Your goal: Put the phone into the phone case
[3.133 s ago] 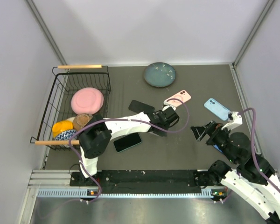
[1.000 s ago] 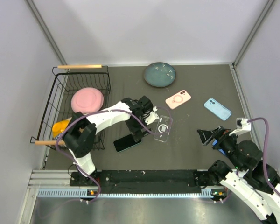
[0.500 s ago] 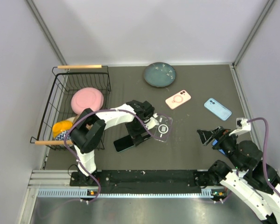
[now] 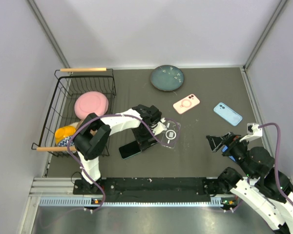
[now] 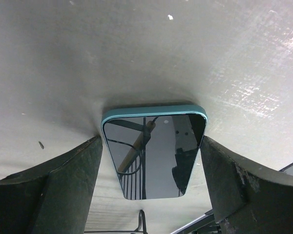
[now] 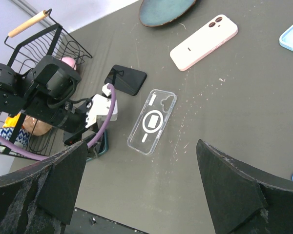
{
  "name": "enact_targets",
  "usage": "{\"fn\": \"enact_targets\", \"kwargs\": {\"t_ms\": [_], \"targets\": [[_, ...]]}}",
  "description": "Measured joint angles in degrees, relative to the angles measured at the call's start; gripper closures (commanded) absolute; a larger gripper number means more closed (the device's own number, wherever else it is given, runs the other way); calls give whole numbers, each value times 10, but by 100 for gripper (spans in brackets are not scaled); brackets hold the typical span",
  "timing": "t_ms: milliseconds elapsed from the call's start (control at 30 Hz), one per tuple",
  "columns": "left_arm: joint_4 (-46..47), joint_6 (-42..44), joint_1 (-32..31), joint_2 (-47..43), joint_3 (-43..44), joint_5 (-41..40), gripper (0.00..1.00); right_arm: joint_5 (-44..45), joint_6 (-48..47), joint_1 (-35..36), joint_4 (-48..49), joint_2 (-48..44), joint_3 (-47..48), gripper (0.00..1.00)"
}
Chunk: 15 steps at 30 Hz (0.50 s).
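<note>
The phone (image 4: 133, 149), teal-edged with a black screen, lies face up on the table at the centre left. My left gripper (image 4: 143, 140) is down over its right end. In the left wrist view the left gripper (image 5: 151, 142) is open and its fingers (image 5: 58, 190) stand on either side of the phone (image 5: 154, 151), close to its long edges. The clear phone case (image 4: 170, 134) lies flat just right of the phone, also seen as the clear case (image 6: 152, 121). My right gripper (image 4: 219, 142) is open and empty, well to the right of the case.
A pink case (image 4: 186, 103) and a light blue case (image 4: 227, 113) lie behind the clear case. A black phone (image 6: 125, 79) lies by the left arm. A dark plate (image 4: 167, 78) sits at the back. The wire basket (image 4: 63, 100) stands at the left.
The left gripper has moved down and left from beside the clear case onto the phone's end, and its fingers have opened wide. The right arm has stayed still over the last second.
</note>
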Motion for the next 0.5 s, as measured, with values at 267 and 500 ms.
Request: {"fn": "enact_targets", "kwargs": {"t_ms": [267, 500], "targets": [[4, -5, 1, 1, -1, 6, 26, 0, 0, 0, 0, 0, 0, 7], [4, -19, 3, 1, 0, 9, 43, -1, 1, 0, 0, 6, 0, 7]]}}
